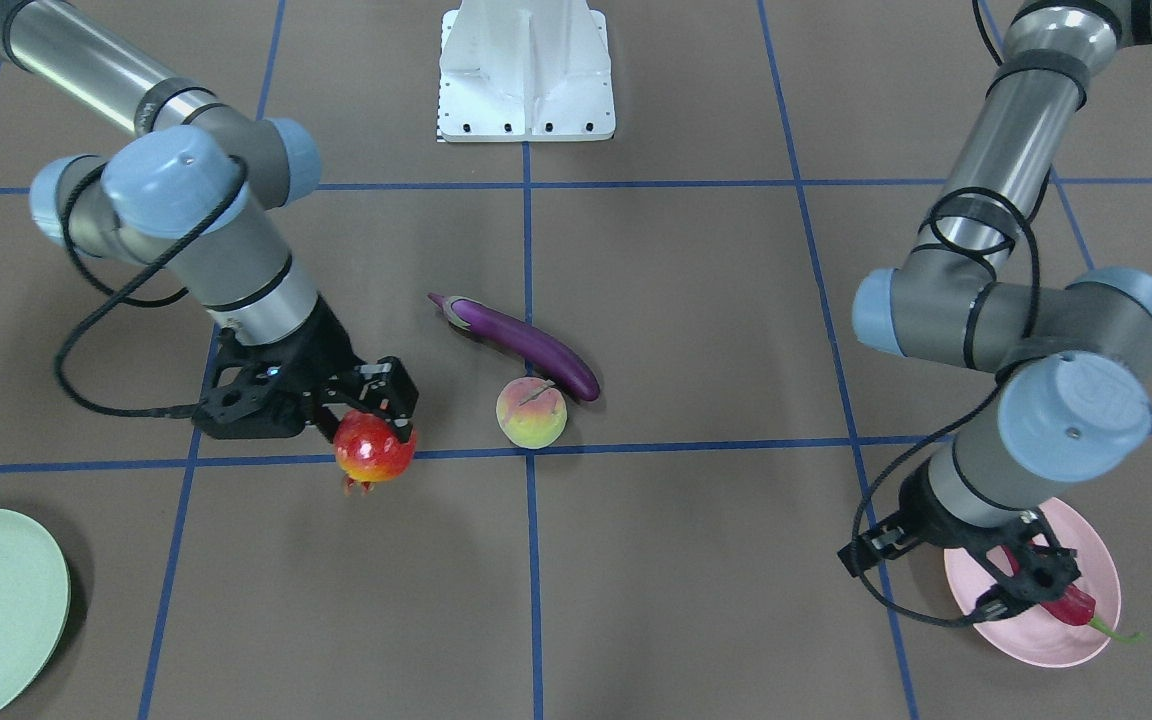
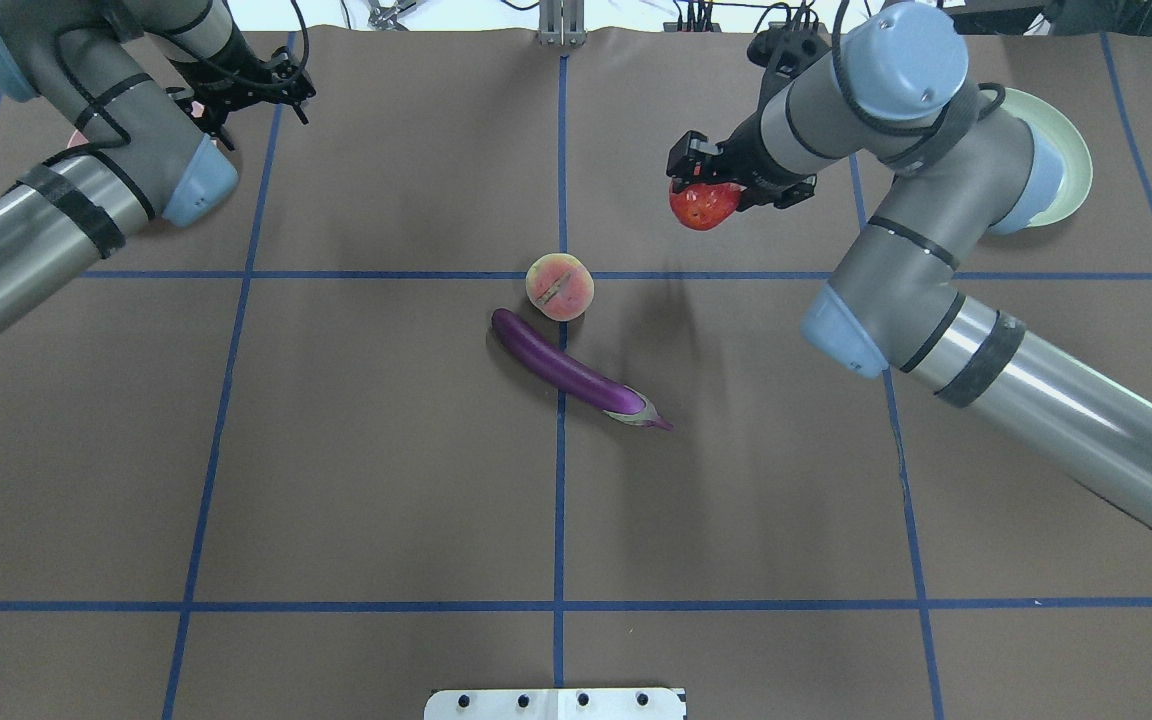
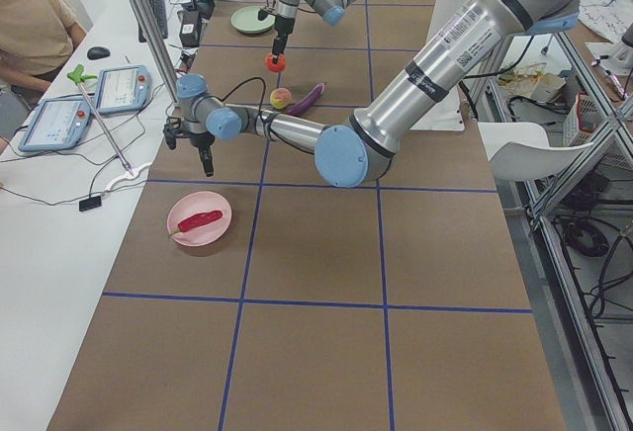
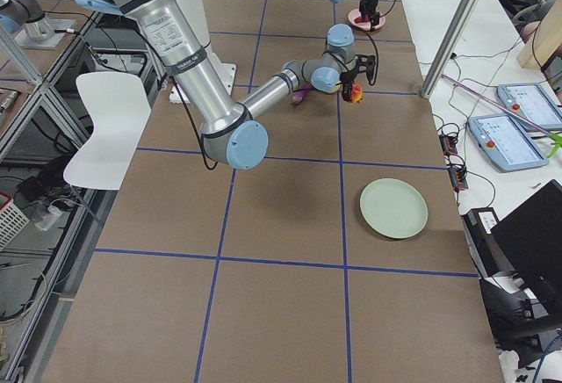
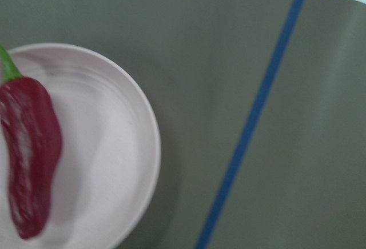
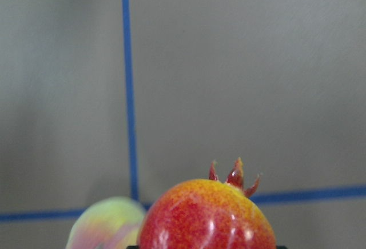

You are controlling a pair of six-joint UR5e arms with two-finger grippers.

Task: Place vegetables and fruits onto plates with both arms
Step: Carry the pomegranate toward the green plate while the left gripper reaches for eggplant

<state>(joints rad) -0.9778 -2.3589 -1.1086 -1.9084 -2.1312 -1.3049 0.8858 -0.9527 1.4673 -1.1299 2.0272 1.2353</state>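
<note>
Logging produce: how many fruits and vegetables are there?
4: pomegranate in the right gripper, peach and eggplant side by side at centre, chili on the pink plate.

red chili — on pink plate (flat)

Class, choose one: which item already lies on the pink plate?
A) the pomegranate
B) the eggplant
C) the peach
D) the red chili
D: the red chili lies on the pink plate, while the eggplant and peach lie on the table and the right gripper holds the pomegranate.
</note>
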